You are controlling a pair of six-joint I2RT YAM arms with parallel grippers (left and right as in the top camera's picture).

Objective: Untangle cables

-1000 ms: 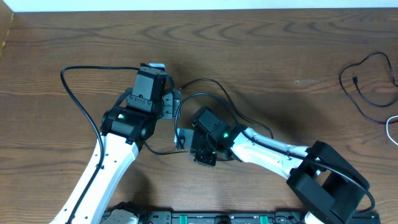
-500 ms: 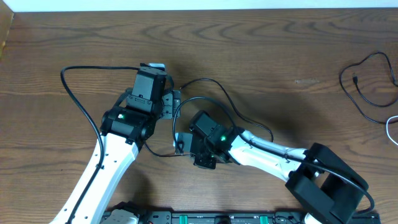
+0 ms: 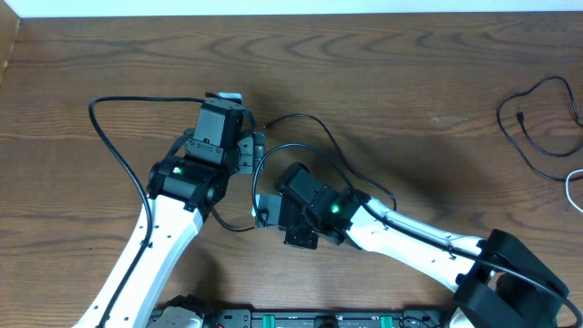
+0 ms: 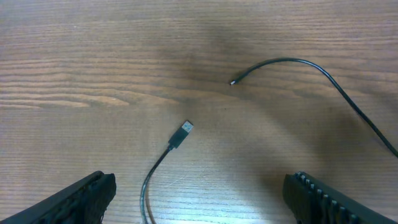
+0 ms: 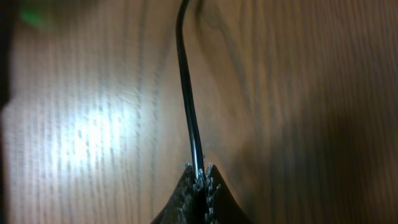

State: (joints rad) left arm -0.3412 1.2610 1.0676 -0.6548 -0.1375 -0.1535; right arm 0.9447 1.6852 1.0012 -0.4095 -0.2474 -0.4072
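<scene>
Moved: the right arm's elbow has swung out toward the near right corner. The right tool (image 3: 262, 211) has crept slightly nearer, tugging the arm's own black cord beside it. The left arm is unchanged.
Step in hand: lifting the black cable to carry it elsewhere, as I read it.
Doing it well: carry it slow and low over the counter (image 4: 74, 62), clear of the arm's own cord, so the two don't snag. The pinch sits at the very fingertips, so a jerk could slip it.
Right tool: clenched on the black cable (image 5: 189, 112), which runs straight away from the jaws.
Left tool (image 4: 200, 180): spread wide, grasping nothing.
Under left tool: a USB plug (image 4: 182, 133) lies between its fingers, untouched, with a thin cable end (image 4: 234, 81) farther off.
Other cables: a second black cable (image 3: 499, 114) and the white cable (image 3: 568, 189) lie well apart at the right edge.
</scene>
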